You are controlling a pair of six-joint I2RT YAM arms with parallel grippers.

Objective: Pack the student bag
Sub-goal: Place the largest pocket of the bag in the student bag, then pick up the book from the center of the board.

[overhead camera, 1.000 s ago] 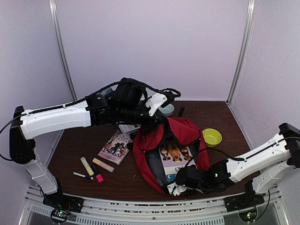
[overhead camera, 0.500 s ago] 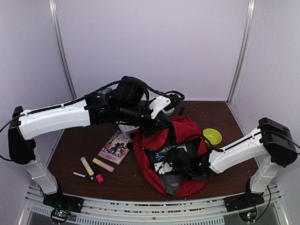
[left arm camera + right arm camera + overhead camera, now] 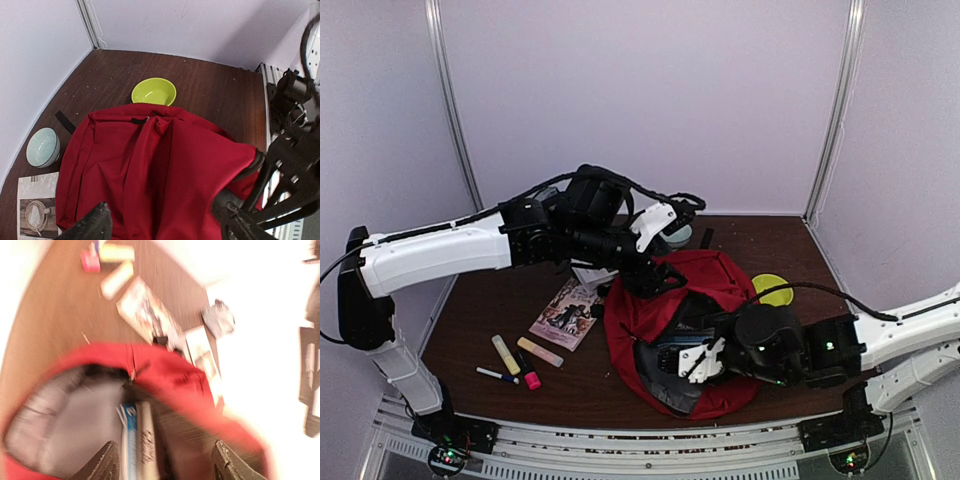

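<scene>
My left gripper (image 3: 162,227), spread apart, straddles the red backpack (image 3: 150,165) directly beneath it, and my right gripper (image 3: 162,465), also apart, sits just before its grey mouth, so I fear the unpinched flap may slump over the book (image 3: 137,440) inside and snag that gripper.
</scene>
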